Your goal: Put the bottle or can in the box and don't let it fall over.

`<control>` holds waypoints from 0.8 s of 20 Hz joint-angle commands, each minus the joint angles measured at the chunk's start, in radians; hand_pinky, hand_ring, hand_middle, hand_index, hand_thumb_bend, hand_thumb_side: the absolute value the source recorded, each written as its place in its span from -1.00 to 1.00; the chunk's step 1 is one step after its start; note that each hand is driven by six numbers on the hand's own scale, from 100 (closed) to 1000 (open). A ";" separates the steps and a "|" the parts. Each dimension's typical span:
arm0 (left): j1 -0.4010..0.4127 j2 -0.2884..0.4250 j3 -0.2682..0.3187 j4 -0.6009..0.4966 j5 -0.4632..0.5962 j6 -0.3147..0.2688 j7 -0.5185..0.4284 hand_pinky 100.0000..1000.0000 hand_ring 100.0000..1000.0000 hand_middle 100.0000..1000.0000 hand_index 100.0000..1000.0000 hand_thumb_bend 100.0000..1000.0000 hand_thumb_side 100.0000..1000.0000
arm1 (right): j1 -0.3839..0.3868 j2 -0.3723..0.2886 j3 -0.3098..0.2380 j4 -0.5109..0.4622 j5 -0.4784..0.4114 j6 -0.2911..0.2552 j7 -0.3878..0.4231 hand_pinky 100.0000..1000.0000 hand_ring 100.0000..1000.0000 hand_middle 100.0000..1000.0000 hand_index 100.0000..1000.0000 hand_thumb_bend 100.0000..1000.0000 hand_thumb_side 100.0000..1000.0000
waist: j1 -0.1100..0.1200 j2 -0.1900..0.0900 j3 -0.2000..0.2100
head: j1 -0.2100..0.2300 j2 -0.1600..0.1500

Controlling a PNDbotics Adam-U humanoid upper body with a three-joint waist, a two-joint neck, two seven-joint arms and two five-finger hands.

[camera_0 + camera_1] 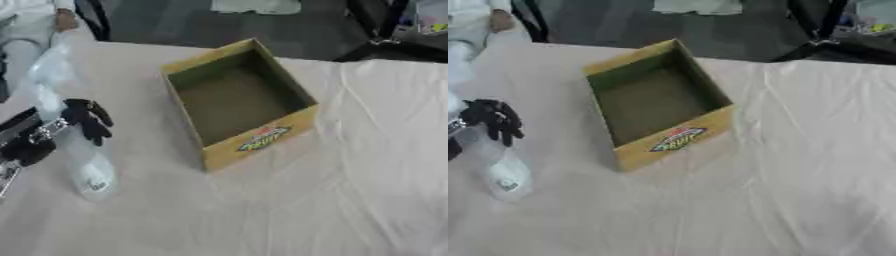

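Note:
A clear plastic bottle (pixel 92 172) with a small white label stands at the left of the table, leaning a little and blurred. The black fingers of my left hand (pixel 86 120) are curled round its middle, and the arm comes in from the left edge. An open yellow cardboard box (pixel 262 137) with a colourful logo on its front wall sits to the right of the bottle, apart from it. Only the box's bare brown floor shows inside. My right hand appears in neither view.
A wrinkled cream cloth (pixel 350 175) covers the table. The table's far edge (pixel 367 61) runs behind the box, with dark stand legs (pixel 385 35) on the floor beyond it.

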 commanded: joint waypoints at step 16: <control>-0.011 0.009 -0.013 0.003 0.072 -0.018 0.039 0.08 -0.59 -0.12 -0.98 -1.00 0.22 | -0.004 -0.018 -0.007 -0.012 -0.006 0.003 0.006 0.84 1.00 1.00 0.80 -1.00 0.05 | 0.001 -0.008 0.001 | -0.003 -0.010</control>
